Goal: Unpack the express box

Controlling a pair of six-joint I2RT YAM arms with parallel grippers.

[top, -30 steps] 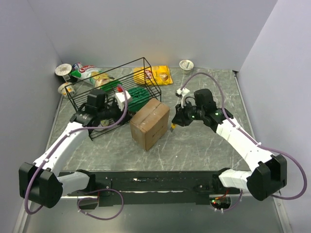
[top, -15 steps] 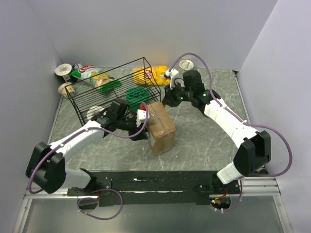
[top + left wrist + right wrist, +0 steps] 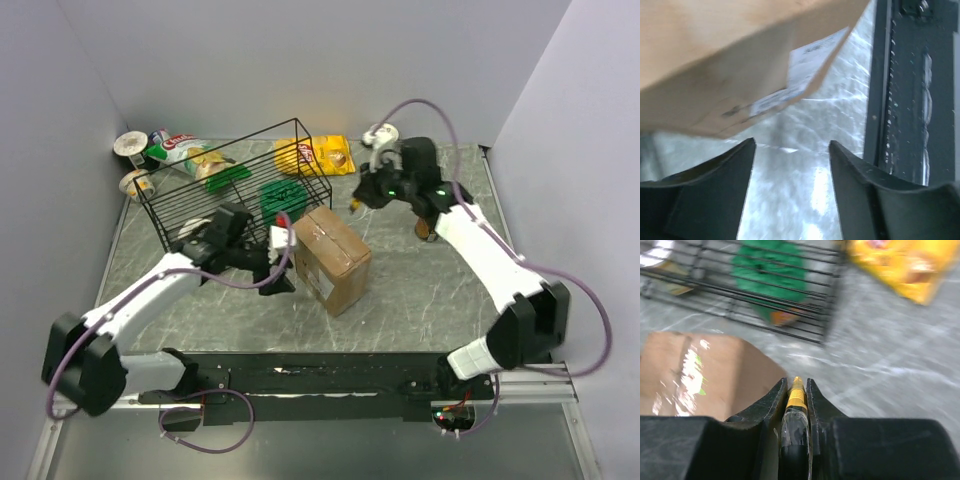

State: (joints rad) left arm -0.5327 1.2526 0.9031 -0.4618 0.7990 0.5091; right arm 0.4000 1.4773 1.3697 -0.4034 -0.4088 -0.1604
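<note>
The express box [image 3: 336, 258], a brown taped carton, stands on the marbled table [image 3: 420, 300] in front of the wire basket. In the left wrist view the express box [image 3: 715, 60] fills the upper left, with a white label [image 3: 805, 70] on its side. My left gripper [image 3: 286, 274] sits just left of the box, open; nothing lies between its fingers [image 3: 747, 150]. My right gripper [image 3: 358, 201] hovers behind and to the right of the box, shut on a yellow-tipped tool [image 3: 796, 396]. The box [image 3: 700, 375] lies below and left of that tool.
A black wire basket [image 3: 235, 180] stands behind the box with a green packet [image 3: 281, 195] at its near right end. A yellow snack bag [image 3: 316, 155], a white cup [image 3: 383, 132], a chip bag [image 3: 180, 148] and two cups [image 3: 130, 145] line the back. The black base rail [image 3: 912, 85] runs along the near edge.
My left gripper came out of the basket to the box's left side and its jaws have opened wider. The box shifted right and turned. My right gripper swung from the box's right side to behind it.
</note>
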